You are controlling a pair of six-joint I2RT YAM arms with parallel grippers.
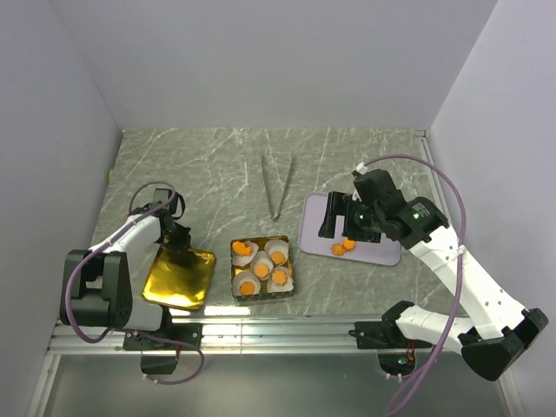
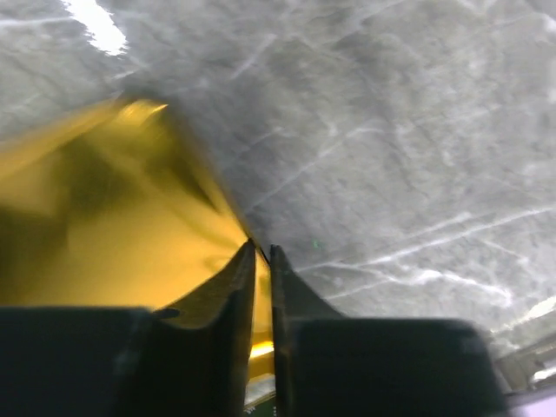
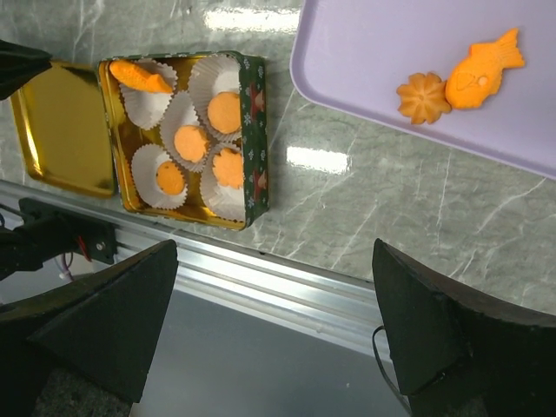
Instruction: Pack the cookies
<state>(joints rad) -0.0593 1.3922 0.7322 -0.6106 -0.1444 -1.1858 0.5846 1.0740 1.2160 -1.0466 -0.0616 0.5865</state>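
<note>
Left tool tight on blurred lid

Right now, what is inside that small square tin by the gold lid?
Five white paper cups fill the tin, each holding one orange cookie. The cups cover most of the tin's floor, so anything beneath them cannot be seen.

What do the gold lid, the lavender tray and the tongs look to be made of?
The gold lid looks like thin metal, probably tin, with a mirror-glossy finish that throws bright reflections. The lavender tray is likely plastic: smooth, matte, even in colour, with a rounded rim. The tongs are probably steel, grey and slim with a dull sheen, but they are too small to be sure.
</note>
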